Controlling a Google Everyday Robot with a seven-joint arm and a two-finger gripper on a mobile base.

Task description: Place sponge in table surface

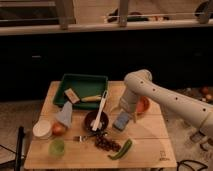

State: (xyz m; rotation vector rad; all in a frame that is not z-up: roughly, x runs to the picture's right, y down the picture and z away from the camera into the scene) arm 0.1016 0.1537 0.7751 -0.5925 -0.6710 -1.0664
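Sponge [122,120] is below the tip of my gripper [123,118], near the middle of the table surface [150,135] — I have let go of the blue-grey pad, and my fingers are open, though I cannot tell whether the pad's lower edge touches the wood. My arm [165,97] reaches in from three o'clock, white and bent at the elbow above an orange-brown bowl [143,105] that sits at about two o'clock from the sponge. Just beside the sponge at nine o'clock is a dark bowl [95,120] with a white utensil [100,109] leaning out of it. At six o'clock lies a green pepper [121,149], next to a heap of dark bits [106,144]. A green tray [85,89] stands at ten o'clock — a tan-brown block [71,96] rests in it.
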